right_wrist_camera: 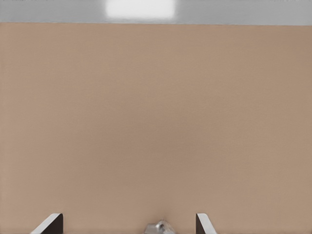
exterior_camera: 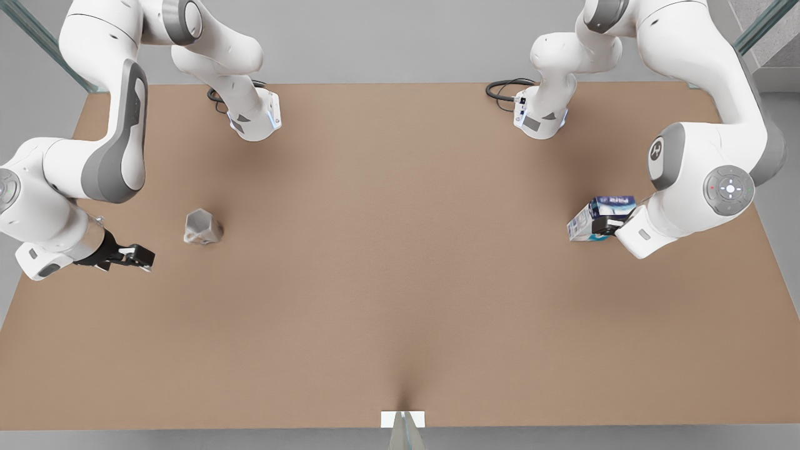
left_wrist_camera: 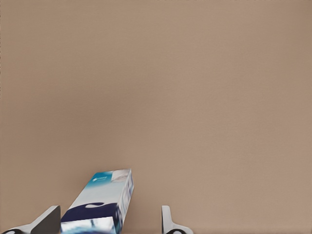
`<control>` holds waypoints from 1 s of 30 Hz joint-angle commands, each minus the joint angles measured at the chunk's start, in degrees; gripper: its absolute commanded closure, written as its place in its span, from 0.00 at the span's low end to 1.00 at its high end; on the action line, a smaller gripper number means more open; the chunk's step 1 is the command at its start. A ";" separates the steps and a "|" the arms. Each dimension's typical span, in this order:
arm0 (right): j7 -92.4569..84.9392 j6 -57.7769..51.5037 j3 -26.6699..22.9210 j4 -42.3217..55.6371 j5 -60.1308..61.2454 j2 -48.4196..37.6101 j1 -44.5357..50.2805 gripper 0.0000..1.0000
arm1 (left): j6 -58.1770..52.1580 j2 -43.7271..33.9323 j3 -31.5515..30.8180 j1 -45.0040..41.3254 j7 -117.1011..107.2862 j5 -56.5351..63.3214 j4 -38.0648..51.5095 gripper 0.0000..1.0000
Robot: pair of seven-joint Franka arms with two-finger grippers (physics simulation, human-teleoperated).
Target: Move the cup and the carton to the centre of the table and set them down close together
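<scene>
1. Open by the carton (exterior_camera: 601,218) at the front view's right, your left claw (exterior_camera: 605,224) is not yet pinching a light, crushable box; take hold at mid-body.
2. Your right claw (exterior_camera: 132,256) hangs spread at left beside the cup (exterior_camera: 202,227), rigid and slick-faceted; take it across flat sides, low on the surface (exterior_camera: 400,281).

Matt tan top on the table (exterior_camera: 400,281) — smooth, no grain, no shine. The cup (exterior_camera: 203,227) looks like dull grey faceted metal (or stone). The carton (exterior_camera: 597,215) reads as printed card, faintly glossy — and the arm shells are smooth white plastic.
</scene>
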 commanded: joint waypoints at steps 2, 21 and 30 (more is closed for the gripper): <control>0.08 -0.02 0.09 0.00 0.00 0.00 0.24 0.00 | 0.00 0.00 0.00 -0.03 0.00 0.01 0.00 0.00; 4.04 17.81 7.65 -44.20 4.04 -17.41 -3.53 0.00 | -0.09 0.96 0.00 -0.03 0.00 0.01 -0.09 0.00; 3.95 17.47 8.00 -50.01 4.48 -17.67 -3.01 0.00 | 0.00 1.14 0.00 -0.03 0.00 0.01 -0.09 0.00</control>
